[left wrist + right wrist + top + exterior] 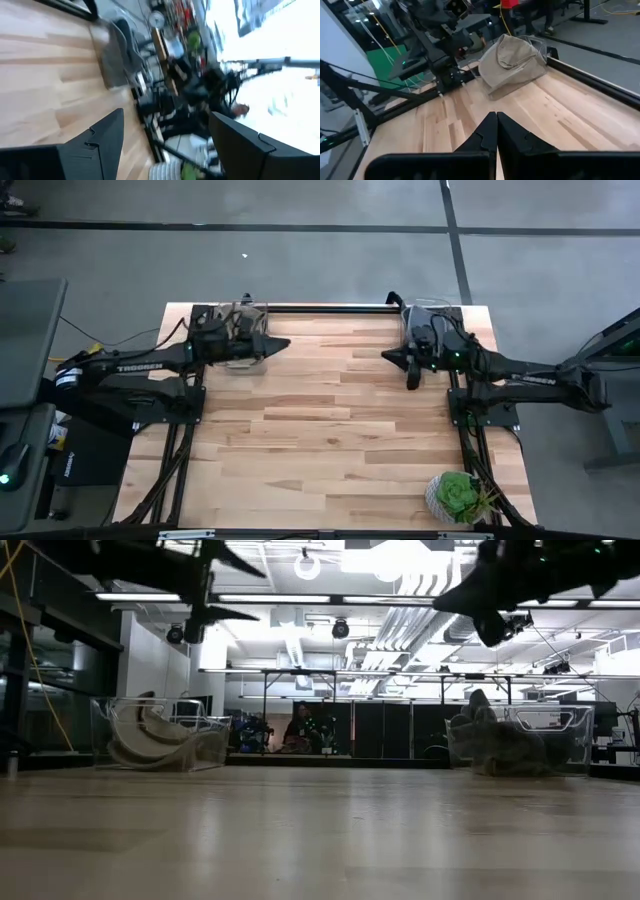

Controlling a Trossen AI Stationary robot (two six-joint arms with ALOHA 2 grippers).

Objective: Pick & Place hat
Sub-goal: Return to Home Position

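Note:
A beige hat point(150, 740) lies inside a clear bin point(240, 330) at the table's far left; it also shows in the right wrist view point(512, 57). A grey hat point(500, 745) sits in a second clear bin point(430, 315) at the far right, and the left wrist view catches it point(122, 47). My left gripper point(275, 344) hovers open above the table just right of the left bin, fingers spread point(165, 140). My right gripper point(412, 378) hangs shut point(496, 125) in the air just left of the right bin, pointing toward the left bin.
A potted green plant point(455, 495) stands at the near right corner. Bare wooden tabletop point(330, 420) stretches between the two arms. A black frame rail point(330, 308) runs along the far edge between the bins. A person point(300, 730) sits in the room beyond.

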